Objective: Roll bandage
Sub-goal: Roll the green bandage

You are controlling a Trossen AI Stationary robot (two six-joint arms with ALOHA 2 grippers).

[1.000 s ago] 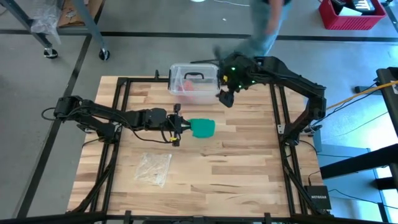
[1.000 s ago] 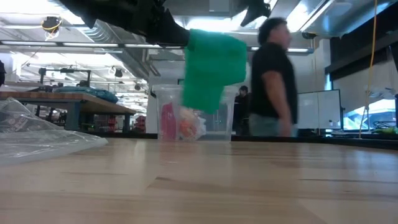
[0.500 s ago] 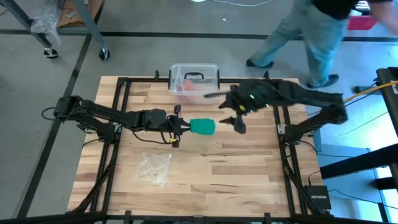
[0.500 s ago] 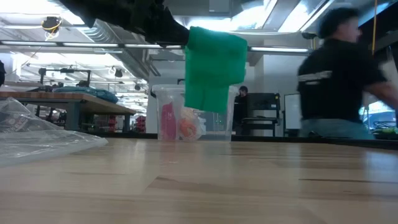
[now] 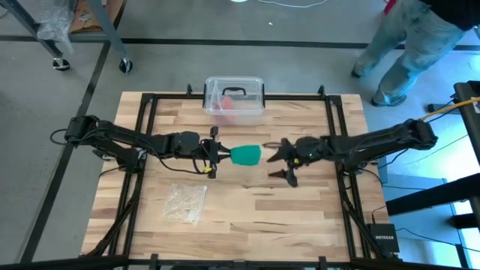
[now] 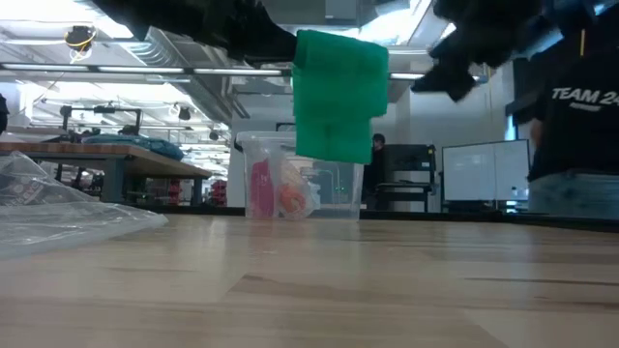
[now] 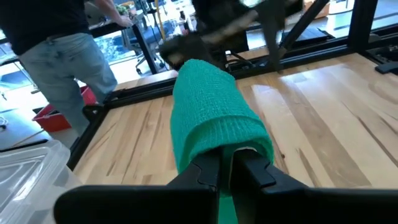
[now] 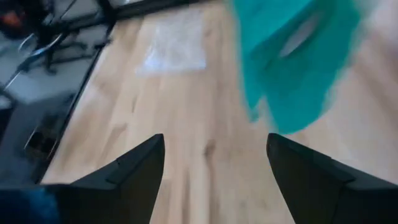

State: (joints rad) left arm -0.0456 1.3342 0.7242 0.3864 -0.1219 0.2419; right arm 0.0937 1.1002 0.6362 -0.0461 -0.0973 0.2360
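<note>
The green bandage [image 5: 246, 154] hangs in the air over the middle of the table, bunched into a loose roll at the tips of my left gripper [image 5: 223, 154], which is shut on it. In the low view the bandage [image 6: 337, 92] drops as a wide flap, well clear of the tabletop. My right gripper [image 5: 280, 163] stands open just to the right of the bandage and faces it without touching. Its wrist view shows the bandage [image 8: 292, 62] beyond its spread fingers [image 8: 137, 165]. My left gripper pinches the bandage between its two fingers [image 7: 208, 174]. The cloth [image 7: 214, 134] bulges over and around the fingertips, and a strip [image 7: 227, 208] runs back between them. The fingers come nearly level from the table's left. The bandage is lifted clear, a flap [image 6: 334, 135] hanging below.
A clear plastic box [image 5: 234, 94] with a black handle stands at the far edge. A thin clear wrapper [image 5: 186, 202] lies near the left front. A person [image 5: 409, 37] walks past the table's far right corner. Bare wood lies under and near the bandage.
My right gripper has swung down from beside the plastic box toward the table's middle and now stands level with the bandage at its right, still open. The bandage's flap has swayed a little in my left gripper. The person has walked off to the right.
</note>
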